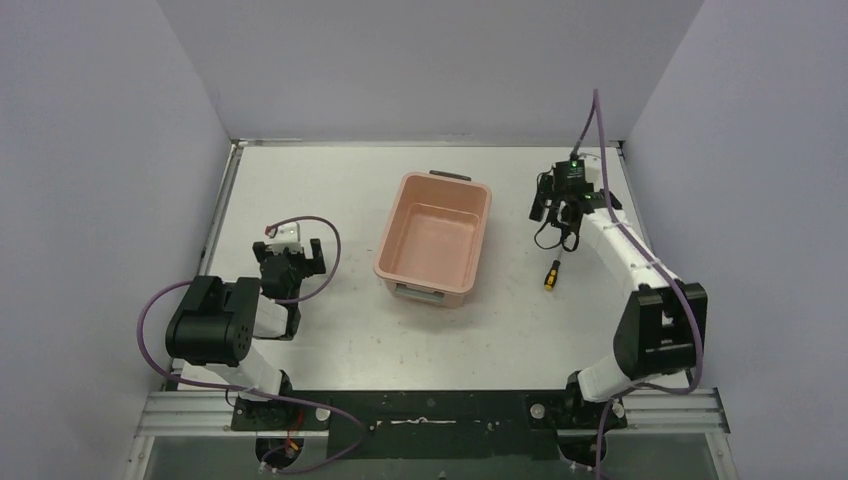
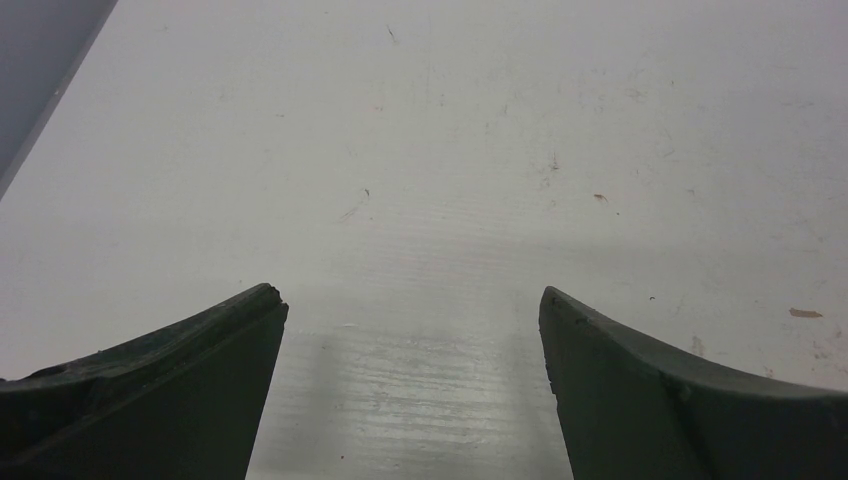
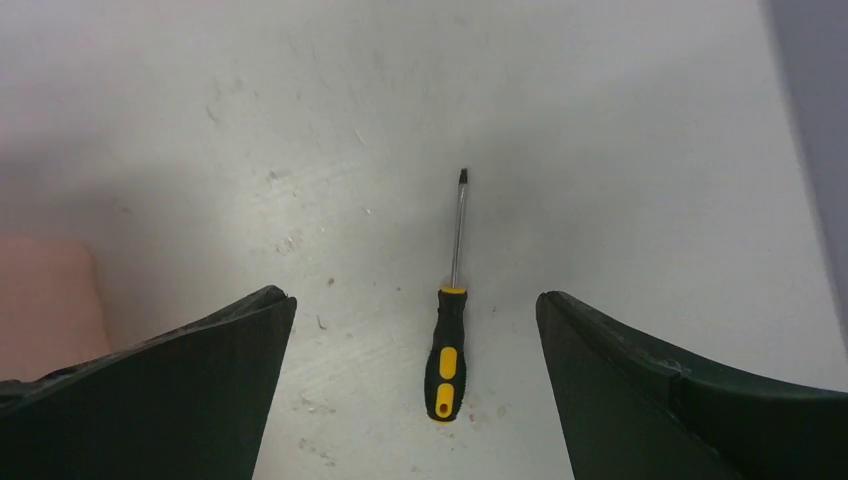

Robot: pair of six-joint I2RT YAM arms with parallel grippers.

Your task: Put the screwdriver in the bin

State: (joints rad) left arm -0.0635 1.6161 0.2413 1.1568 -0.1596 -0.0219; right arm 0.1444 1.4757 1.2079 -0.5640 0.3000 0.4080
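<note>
Jaws of my right gripper (image 3: 415,297) wide, empty; screwdriver (image 3: 447,345) lies below, between the 2, long axis across my closing line, handle nearest.

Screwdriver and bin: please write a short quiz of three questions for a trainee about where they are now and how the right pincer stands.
1. True or false: the screwdriver already lies inside the bin.
2. Choose one. The right pincer is:
A. open, with nothing held
B. shut on the screwdriver's handle
C. shut on the bin's rim
3. Fill in: in the top view, the screwdriver lies to the ___ of the bin.

Key
1. False. It lies flat outside the bin, apart from it.
2. A. The fingers stand wide, with the screwdriver lying free below them.
3. Right.
</note>
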